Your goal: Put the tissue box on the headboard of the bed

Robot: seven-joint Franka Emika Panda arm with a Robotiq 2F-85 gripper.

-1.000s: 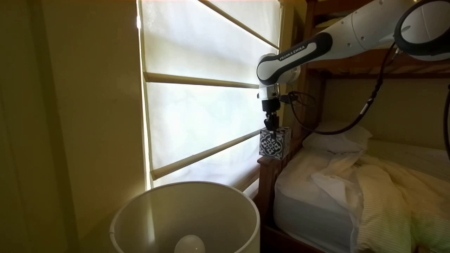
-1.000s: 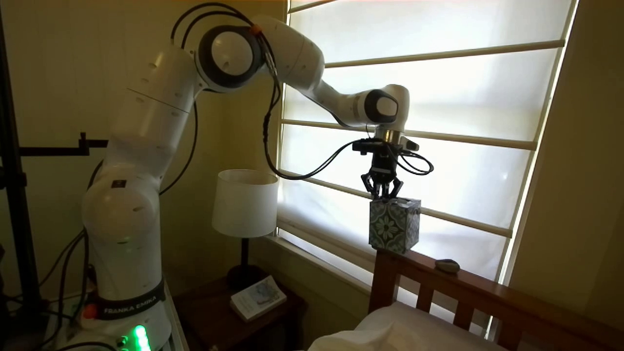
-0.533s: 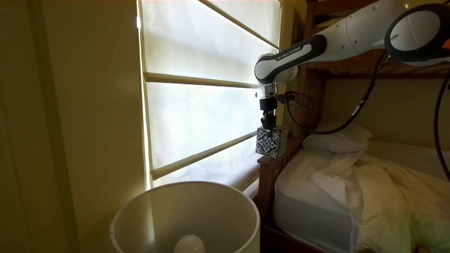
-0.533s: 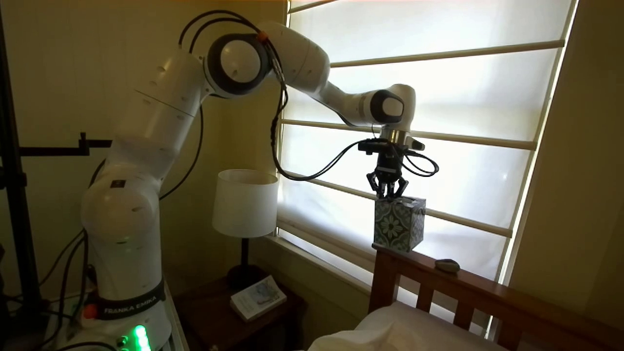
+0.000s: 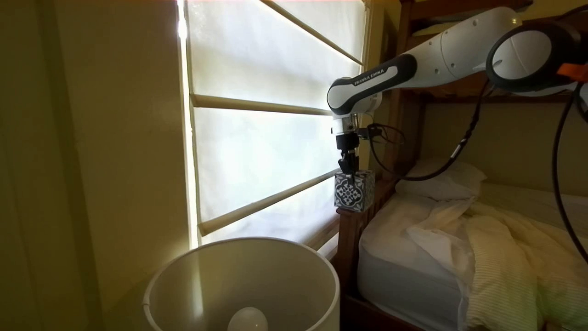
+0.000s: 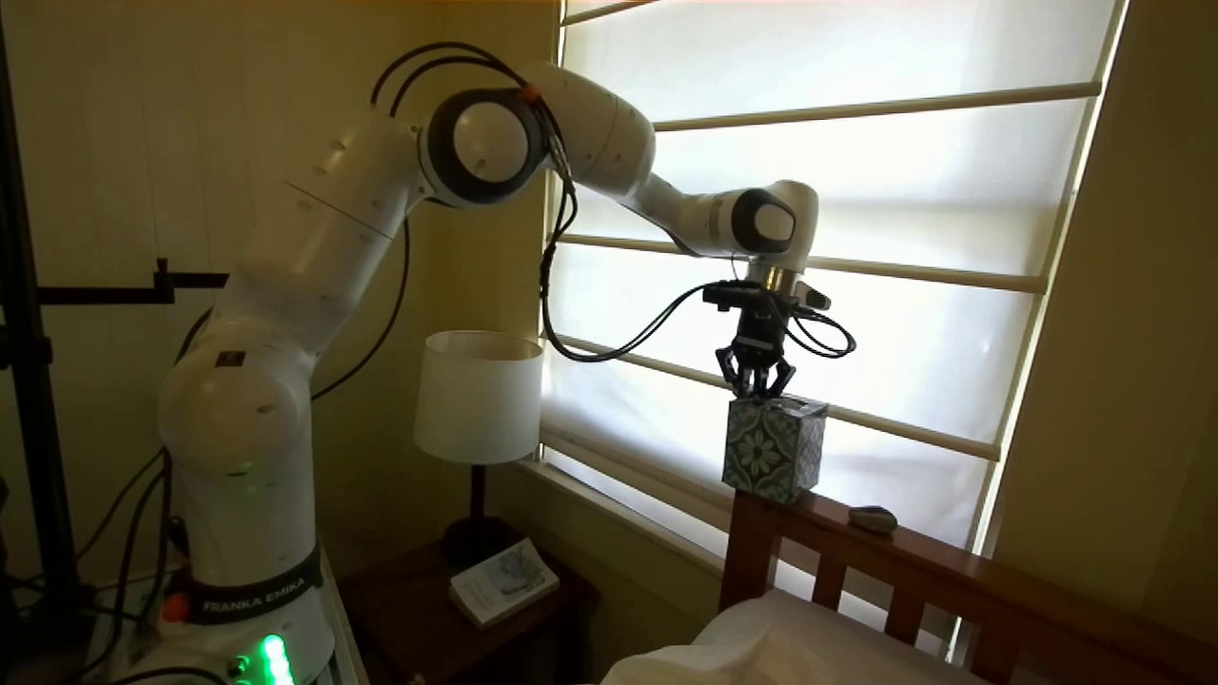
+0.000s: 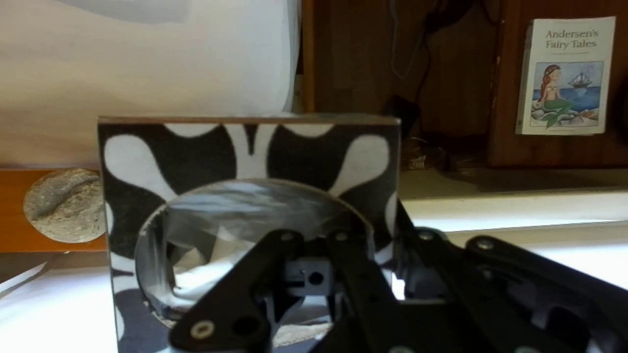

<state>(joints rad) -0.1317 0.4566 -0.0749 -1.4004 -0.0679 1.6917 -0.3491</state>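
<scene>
The floral-patterned black-and-white tissue box (image 5: 353,195) is at the post end of the brown headboard (image 6: 961,566). In both exterior views the box (image 6: 773,452) is directly over the post's top (image 5: 347,230); I cannot tell whether it touches. It stands nearly upright. My gripper (image 6: 758,392) is above the box, pointing down, its fingers pinching one side wall. In the wrist view one finger (image 7: 314,267) is inside the oval opening and another is outside the wall of the box (image 7: 304,152). The fingertips are partly hidden. The bed (image 5: 409,262) has a white mattress and rumpled sheets.
A grey stone (image 6: 873,518) lies on the headboard's top beside the box; it also shows in the wrist view (image 7: 66,206). A window blind (image 6: 904,342) hangs behind. A lamp (image 6: 481,400) and a book (image 6: 504,580) are on the nightstand (image 6: 400,618).
The gripper and box have shifted slightly left in the exterior view with the large lampshade, then come down a little toward the headboard post. The grip looks the same.
</scene>
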